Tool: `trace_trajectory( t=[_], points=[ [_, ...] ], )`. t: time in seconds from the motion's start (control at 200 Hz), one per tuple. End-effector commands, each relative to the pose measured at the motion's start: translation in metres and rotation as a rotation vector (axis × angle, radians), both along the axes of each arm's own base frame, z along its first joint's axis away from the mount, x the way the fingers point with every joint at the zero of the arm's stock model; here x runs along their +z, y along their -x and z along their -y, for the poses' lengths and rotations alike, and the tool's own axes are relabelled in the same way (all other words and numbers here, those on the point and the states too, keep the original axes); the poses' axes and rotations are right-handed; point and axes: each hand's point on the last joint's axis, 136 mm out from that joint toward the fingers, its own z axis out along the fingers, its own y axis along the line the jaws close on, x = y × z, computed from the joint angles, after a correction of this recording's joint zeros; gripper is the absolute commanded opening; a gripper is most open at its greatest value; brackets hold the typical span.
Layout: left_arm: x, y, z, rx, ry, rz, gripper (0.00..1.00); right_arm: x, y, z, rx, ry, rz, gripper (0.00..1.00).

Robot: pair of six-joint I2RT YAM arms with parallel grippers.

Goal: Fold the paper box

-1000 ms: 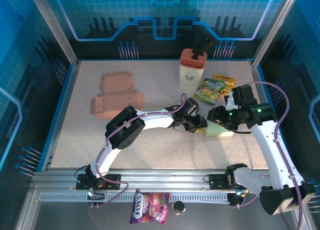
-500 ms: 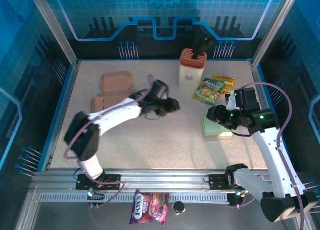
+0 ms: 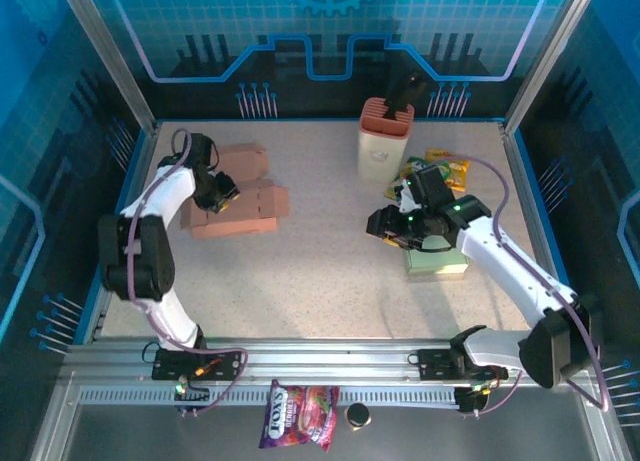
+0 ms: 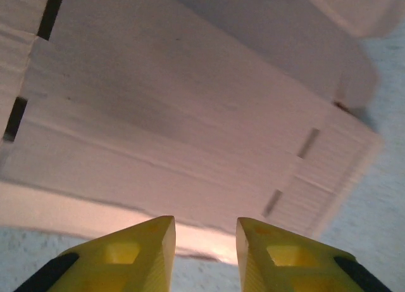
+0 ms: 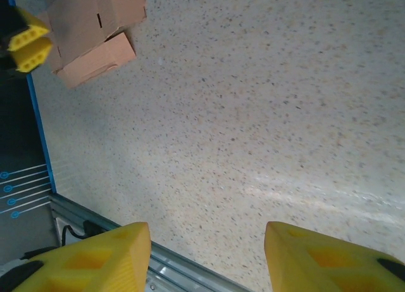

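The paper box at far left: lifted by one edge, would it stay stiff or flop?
Probably flops: the paper box lies unfolded, and its creases and slots suggest the panels would hinge. It is a thin sheet, so likely light, and a push may slide it across the smooth table.

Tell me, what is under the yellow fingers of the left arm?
The pink paper box lies spread out beneath the left arm's fingers, its slots and creases showing, resting on the speckled table. Whatever is beneath the cardboard itself is covered.
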Motion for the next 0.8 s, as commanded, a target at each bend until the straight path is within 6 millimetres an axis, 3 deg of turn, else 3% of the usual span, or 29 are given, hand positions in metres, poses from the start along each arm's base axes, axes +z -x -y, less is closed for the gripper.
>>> trace_trajectory(
  t=[0.0, 0.285, 0.505, 0.69, 0.795],
  points=[
    [-0.005, 0.000, -0.013, -0.001, -0.032, -0.026, 0.31, 0.021, -0.015, -0.023, 0.024, -0.092, 0.054, 0.52],
    [-0.046, 0.003, 0.001, 0.032, 0.072, -0.059, 0.28, 0.003, -0.021, -0.034, 0.005, -0.150, 0.009, 0.52],
    [-0.061, 0.016, 0.015, 0.062, 0.141, -0.083, 0.26, -0.004, -0.022, -0.037, -0.001, -0.161, -0.005, 0.52],
    [-0.059, 0.024, 0.042, 0.098, 0.237, -0.065, 0.24, -0.008, -0.022, -0.037, -0.006, -0.166, -0.014, 0.53],
    [-0.059, 0.032, 0.072, 0.115, 0.296, -0.072, 0.23, -0.013, -0.020, -0.038, -0.010, -0.177, -0.034, 0.53]
  ],
)
